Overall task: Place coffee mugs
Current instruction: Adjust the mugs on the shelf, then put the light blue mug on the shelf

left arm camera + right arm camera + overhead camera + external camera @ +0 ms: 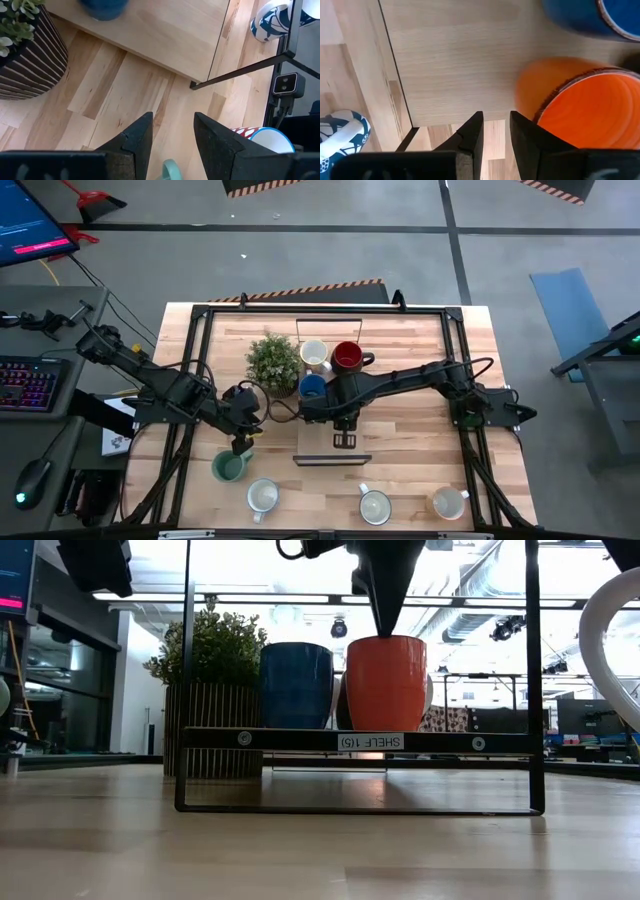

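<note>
A black-framed shelf point(333, 442) stands mid-table. On it are a white mug point(314, 353), a dark red mug point(348, 357), a blue mug point(296, 685) and an orange mug point(386, 682), all upright. My right gripper point(496, 131) is narrowly open with nothing between its fingers. It points down beside the orange mug's rim point(580, 82). My left gripper point(173, 134) is open over the table near the shelf's left end. The teal mug point(229, 467) stands just below it, and a teal bit point(170, 170) shows between the finger bases. Three white mugs point(262, 497) point(375, 506) point(448, 502) stand along the near edge. My right gripper hangs with its fingertips point(385, 625) at the orange mug's rim, coming from above; whether a finger touches the rim cannot be told. My left gripper stands over the teal mug's edge point(170, 170); it does not touch it.
A potted green plant point(273, 361) in a ribbed dark pot stands at the shelf's left. Black frame bars run along the table's sides. Bare wood lies between the shelf and the near row of mugs. A patterned mug point(270, 20) stands beyond the shelf's corner.
</note>
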You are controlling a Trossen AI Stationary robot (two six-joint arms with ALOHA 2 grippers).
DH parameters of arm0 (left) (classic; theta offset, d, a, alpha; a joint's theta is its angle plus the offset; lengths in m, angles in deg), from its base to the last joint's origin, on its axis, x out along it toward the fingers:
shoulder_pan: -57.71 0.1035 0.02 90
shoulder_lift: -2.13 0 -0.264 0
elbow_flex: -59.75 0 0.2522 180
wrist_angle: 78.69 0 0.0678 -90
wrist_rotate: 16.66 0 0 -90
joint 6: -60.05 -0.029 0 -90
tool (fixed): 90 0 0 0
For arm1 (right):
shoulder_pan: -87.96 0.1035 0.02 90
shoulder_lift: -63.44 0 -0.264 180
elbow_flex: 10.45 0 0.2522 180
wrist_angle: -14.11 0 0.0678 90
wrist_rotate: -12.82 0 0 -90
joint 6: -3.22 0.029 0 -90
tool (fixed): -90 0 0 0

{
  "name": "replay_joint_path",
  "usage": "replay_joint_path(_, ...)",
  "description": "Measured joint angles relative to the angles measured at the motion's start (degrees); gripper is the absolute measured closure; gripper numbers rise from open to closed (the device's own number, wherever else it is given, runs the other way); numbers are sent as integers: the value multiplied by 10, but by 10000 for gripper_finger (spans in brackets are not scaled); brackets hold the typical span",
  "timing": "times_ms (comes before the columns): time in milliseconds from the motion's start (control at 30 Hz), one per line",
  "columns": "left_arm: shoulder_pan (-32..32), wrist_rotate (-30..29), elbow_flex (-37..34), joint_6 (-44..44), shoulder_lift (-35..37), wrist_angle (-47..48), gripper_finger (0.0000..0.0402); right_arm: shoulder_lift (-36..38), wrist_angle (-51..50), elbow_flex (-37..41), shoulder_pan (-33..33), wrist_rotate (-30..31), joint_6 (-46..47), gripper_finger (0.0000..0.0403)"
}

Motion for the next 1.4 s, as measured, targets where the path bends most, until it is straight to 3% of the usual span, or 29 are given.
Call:
replay_joint_path(867,0,0,0,4,0,-1,268,0,-10,0,-46,22,-31,330)
replay_joint_path(1100,0,0,0,3,0,0,268,1,25,-11,-44,-65,-40,330)
replay_joint_path(1267,0,0,0,3,0,-1,268,8,-16,-101,-43,-69,-51,330)
replay_joint_path(1400,0,0,0,4,0,0,268,85,-9,-53,-37,-36,-36,330)
